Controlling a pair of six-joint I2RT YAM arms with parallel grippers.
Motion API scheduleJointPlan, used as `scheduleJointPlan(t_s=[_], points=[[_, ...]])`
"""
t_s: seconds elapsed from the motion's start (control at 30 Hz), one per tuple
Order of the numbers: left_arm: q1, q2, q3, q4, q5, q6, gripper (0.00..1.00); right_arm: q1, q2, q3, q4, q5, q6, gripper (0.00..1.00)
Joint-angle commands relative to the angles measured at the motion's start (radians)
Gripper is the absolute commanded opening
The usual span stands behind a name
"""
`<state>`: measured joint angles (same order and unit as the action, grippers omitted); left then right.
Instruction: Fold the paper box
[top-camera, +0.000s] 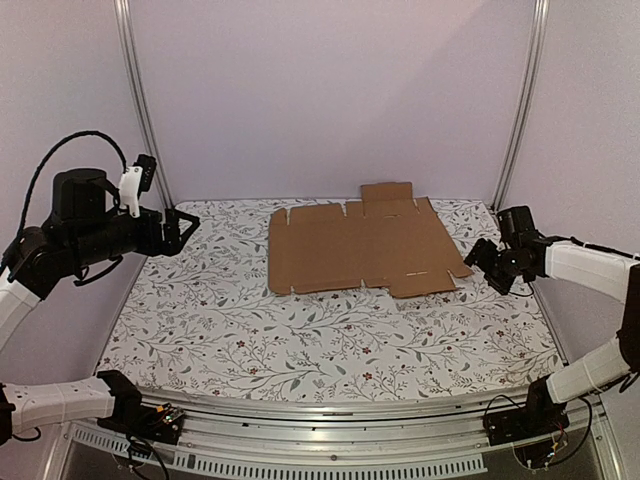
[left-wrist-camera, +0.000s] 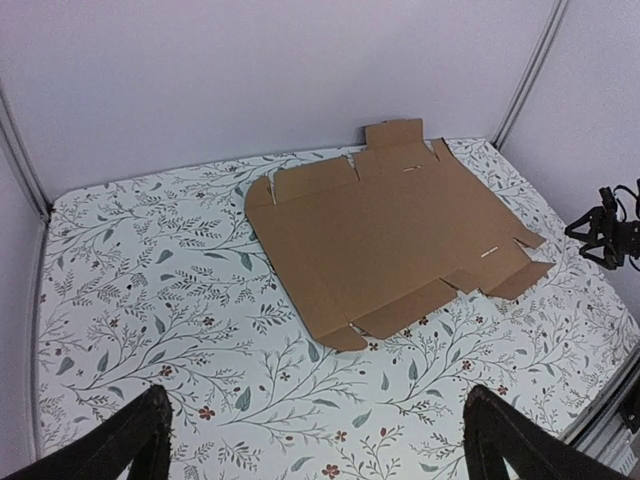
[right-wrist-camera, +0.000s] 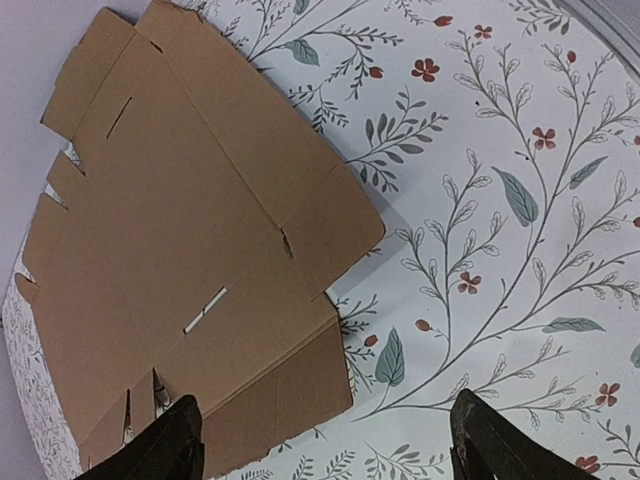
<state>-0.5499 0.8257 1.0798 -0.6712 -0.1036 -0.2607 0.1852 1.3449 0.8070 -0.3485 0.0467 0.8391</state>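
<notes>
Floral counter (top-camera: 300, 340) is carrying the paper box (top-camera: 365, 250) flat; your left hand (top-camera: 188, 228) and right hand (top-camera: 483, 262) are gaping wide, seemingly clear of it.

Robotics lab test cell. A table (top-camera: 300, 345) covered in a leafy floral print is boxed in by plain pale wall panels (top-camera: 330, 90) at its far and side edges. Bare aluminium posts (top-camera: 143, 100) rise at both far corners. Along the near edge, a slotted metal rail (top-camera: 330, 447) carries two bolted robot arm bases (top-camera: 518, 420).
</notes>
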Motion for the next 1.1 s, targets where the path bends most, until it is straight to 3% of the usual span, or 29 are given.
scheduleJointPlan(t_s=[0.0,0.4,0.77,0.87,1.07], points=[[-0.015,0.009,-0.015,-0.005,-0.011,0.009,0.99,-0.040,0.068,-0.027,0.138,-0.035,0.111,0.82],[-0.013,0.028,-0.014,-0.011,-0.027,0.023,0.99,-0.105,0.272,-0.028,0.365,-0.105,0.213,0.72],[-0.009,0.053,-0.011,-0.019,-0.040,0.030,1.00,-0.138,0.382,-0.020,0.484,-0.146,0.227,0.56],[-0.005,0.061,-0.009,-0.021,-0.039,0.031,1.00,-0.140,0.401,-0.020,0.504,-0.152,0.226,0.50],[0.006,0.074,-0.009,-0.021,-0.030,0.030,1.00,-0.144,0.429,-0.023,0.556,-0.174,0.224,0.28]])
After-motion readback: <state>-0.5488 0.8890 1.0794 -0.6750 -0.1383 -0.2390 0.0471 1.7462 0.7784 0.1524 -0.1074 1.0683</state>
